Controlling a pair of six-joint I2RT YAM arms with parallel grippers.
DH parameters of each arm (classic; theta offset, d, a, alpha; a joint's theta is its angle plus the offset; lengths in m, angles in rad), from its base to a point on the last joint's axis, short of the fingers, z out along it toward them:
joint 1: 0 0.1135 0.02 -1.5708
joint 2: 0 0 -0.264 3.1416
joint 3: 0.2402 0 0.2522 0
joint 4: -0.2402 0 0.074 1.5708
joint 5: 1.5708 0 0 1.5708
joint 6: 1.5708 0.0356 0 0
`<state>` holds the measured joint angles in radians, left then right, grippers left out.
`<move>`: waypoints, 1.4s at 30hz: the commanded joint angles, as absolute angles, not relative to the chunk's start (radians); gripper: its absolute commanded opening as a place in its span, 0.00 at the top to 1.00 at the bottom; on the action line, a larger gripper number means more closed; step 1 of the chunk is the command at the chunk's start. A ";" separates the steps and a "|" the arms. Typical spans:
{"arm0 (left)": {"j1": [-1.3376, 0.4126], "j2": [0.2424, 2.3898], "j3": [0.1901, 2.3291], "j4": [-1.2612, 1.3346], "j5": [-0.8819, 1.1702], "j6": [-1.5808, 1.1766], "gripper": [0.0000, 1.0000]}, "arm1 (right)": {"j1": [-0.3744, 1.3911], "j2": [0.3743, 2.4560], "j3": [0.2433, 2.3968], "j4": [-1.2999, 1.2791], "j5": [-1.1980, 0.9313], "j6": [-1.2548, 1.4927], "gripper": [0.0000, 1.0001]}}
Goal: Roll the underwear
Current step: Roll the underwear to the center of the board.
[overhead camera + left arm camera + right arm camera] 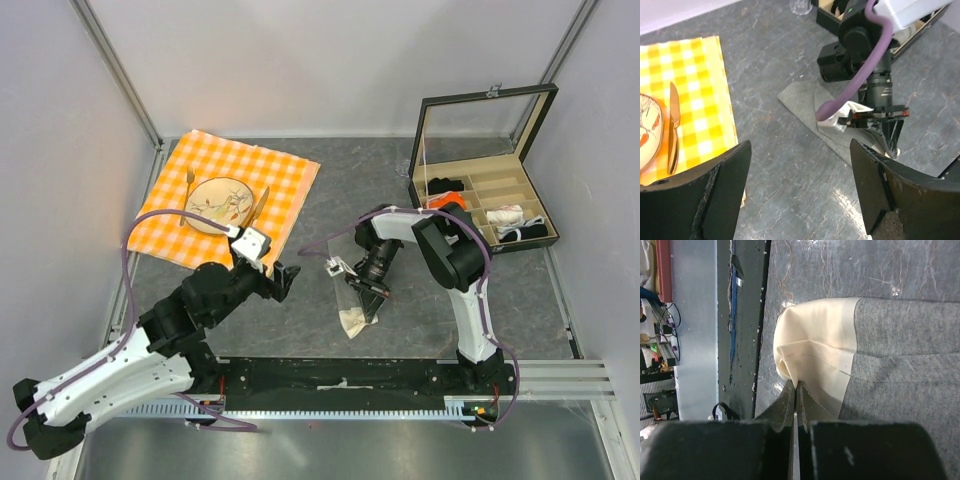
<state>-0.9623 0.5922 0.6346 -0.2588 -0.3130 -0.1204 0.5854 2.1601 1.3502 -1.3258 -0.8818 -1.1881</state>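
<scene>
Grey table (pixel 340 190) bears the underwear (pixel 900 340) toward its near edge, cream strip (pixel 815 340) pinched in the closed right gripper (pixel 796 385), left gripper (pixel 800 150) wide open and empty; so slight a pinch may slip free.

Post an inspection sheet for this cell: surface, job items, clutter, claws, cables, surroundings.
Surface: grey marbled table, nothing spilled.
Job's things: grey underwear lying mid-table, cream strip toward the arm bases.
Clutter: checked cloth carrying plate, fork and knife; compartment box, lid up, small garments inside.
Claws: left claw open, short of the underwear; right claw shut, pinching the cream strip.
Cables: purple cables loop along both arms.
Surroundings: white walls, metal frame posts.
</scene>
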 commanded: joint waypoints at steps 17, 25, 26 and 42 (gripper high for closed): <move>-1.256 1.080 0.511 0.194 0.123 0.268 0.24 | 0.571 2.210 1.396 -1.404 -0.960 -1.197 0.96; -1.285 1.362 0.518 0.409 0.046 0.314 0.22 | 0.569 2.212 1.394 -1.402 -0.959 -1.195 0.96; -1.287 1.382 0.523 0.419 0.045 0.322 0.22 | 0.569 2.215 1.396 -1.402 -0.959 -1.196 0.96; -1.285 1.566 0.535 0.523 -0.132 0.318 0.26 | 0.568 2.217 1.391 -1.404 -0.954 -1.200 0.96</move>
